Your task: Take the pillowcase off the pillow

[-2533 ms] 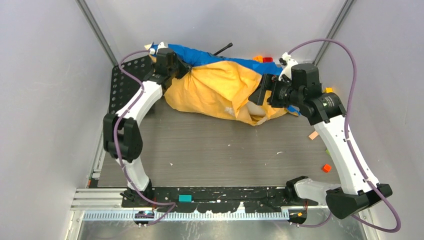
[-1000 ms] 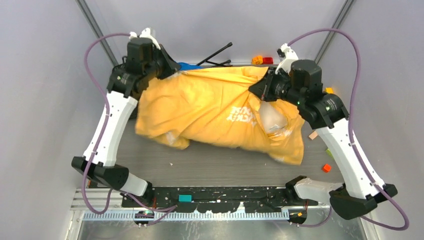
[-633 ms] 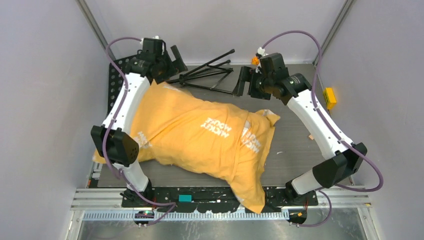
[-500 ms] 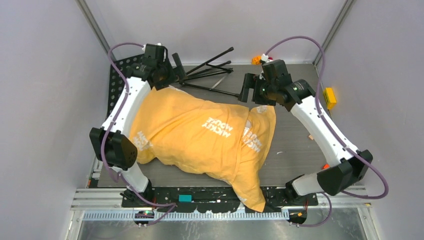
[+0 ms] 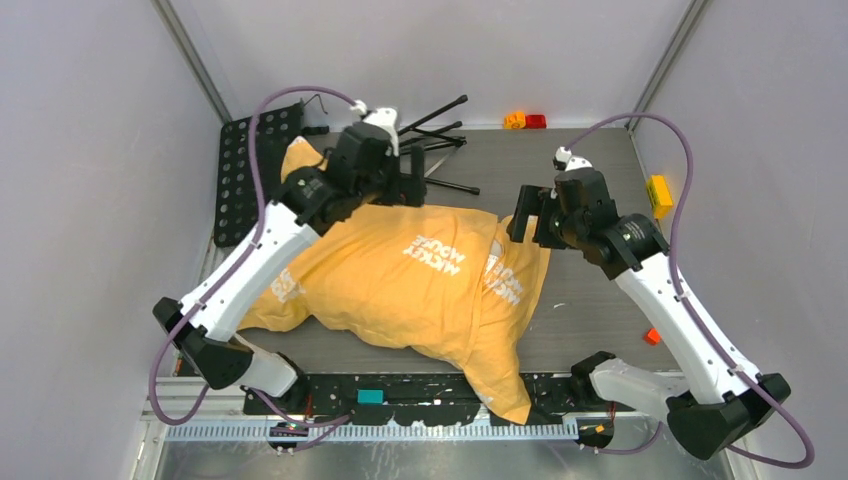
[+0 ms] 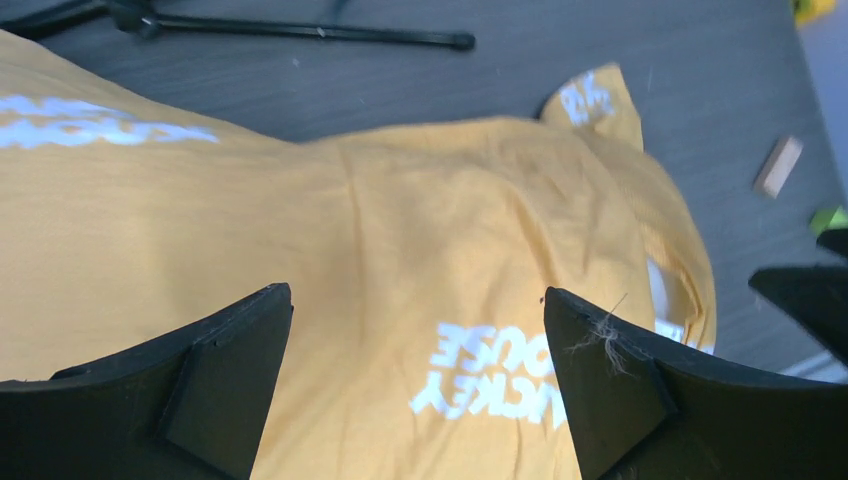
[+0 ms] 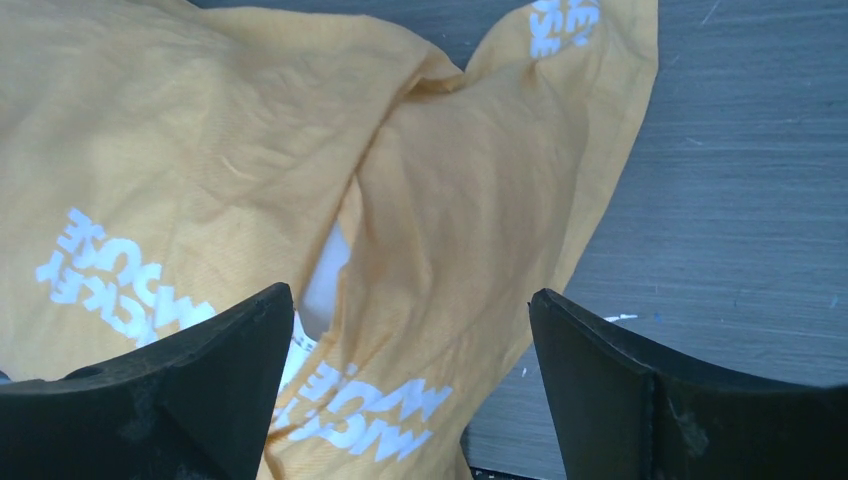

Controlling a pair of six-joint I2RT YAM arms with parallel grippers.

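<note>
The pillowcase (image 5: 400,270) lies spread across the table with its orange-yellow face and white lettering up. One loose end hangs over the near edge. The pillow (image 7: 322,278) shows only as a white sliver through a fold in the cloth; the rest is hidden inside. My left gripper (image 5: 410,186) hovers open above the cloth's far middle, with nothing between its fingers (image 6: 230,350). My right gripper (image 5: 527,217) is open above the cloth's right end, also holding nothing. The cloth (image 6: 400,250) fills both wrist views.
A folded black tripod (image 5: 432,130) lies at the back of the table. Small blocks sit at the back (image 5: 525,121), on the right wall ledge (image 5: 659,193) and near the right front (image 5: 652,336). A black perforated plate (image 5: 245,165) is at the left.
Both grippers let go of the cloth and opened, and the bundle dropped flat on the table. The left arm swung right over the cloth; the right arm came nearer, above its right end.
</note>
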